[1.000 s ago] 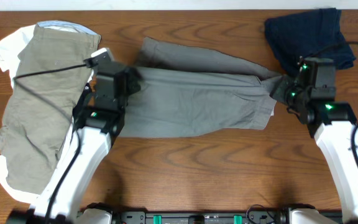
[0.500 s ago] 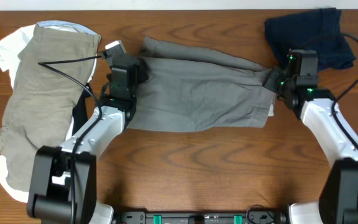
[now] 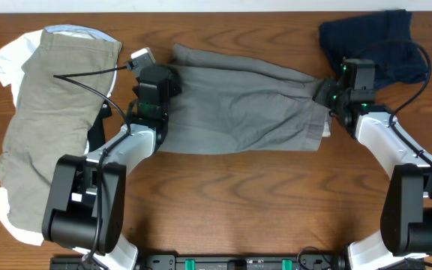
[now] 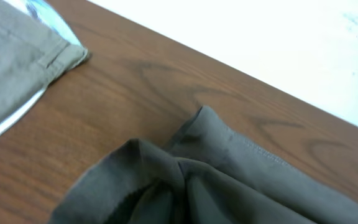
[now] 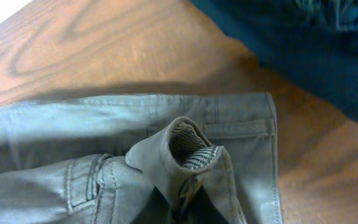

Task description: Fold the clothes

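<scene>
The dark grey shorts [image 3: 238, 112] lie across the middle of the table, folded lengthwise. My left gripper [image 3: 158, 94] is shut on their left end, where the cloth bunches up in the left wrist view [image 4: 241, 180]. My right gripper [image 3: 327, 97] is shut on the waistband end. The right wrist view shows the waistband [image 5: 73, 124] pinched into a raised fold, with the striped lining [image 5: 194, 155] showing. The fingers of both grippers are visible in the overhead view.
Khaki-olive shorts [image 3: 51, 127] lie spread at the left on a white piece [image 3: 6, 64]; their corner shows in the left wrist view [image 4: 17, 56]. A navy piece [image 3: 373, 41] lies at the back right, just behind the right gripper [image 5: 303, 43].
Both grippers have moved toward the far edge of the table, carrying the ends of the grey shorts. The shorts have shifted back and their near edge now lies farther from the front.
</scene>
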